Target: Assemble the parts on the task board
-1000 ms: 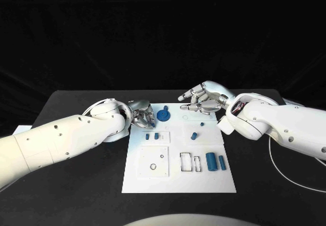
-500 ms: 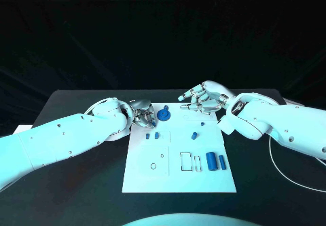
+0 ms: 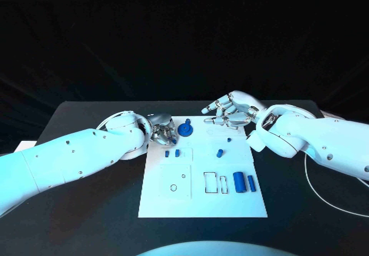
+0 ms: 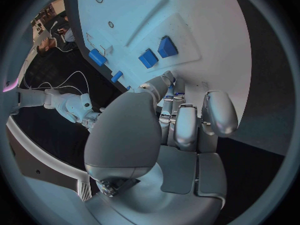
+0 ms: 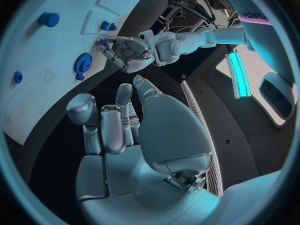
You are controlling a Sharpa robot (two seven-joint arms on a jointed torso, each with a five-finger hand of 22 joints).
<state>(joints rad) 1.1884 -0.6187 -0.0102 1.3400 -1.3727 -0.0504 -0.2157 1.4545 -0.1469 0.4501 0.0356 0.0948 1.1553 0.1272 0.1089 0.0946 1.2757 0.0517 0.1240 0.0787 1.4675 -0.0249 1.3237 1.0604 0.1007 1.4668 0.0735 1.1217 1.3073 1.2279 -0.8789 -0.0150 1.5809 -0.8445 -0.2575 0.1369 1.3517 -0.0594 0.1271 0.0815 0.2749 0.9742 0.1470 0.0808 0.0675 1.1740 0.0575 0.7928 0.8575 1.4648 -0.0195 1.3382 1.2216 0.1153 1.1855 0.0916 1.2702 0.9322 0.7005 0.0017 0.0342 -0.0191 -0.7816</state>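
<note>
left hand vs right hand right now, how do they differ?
The left hand sits low at the task board's far left edge, fingers curled in beside the blue gear; the right hand hovers over the far right corner, fingers spread. The left hand is close to the gear; the right hand stands clear of it. The left hand holds a small blue part; the right holds none.
</note>
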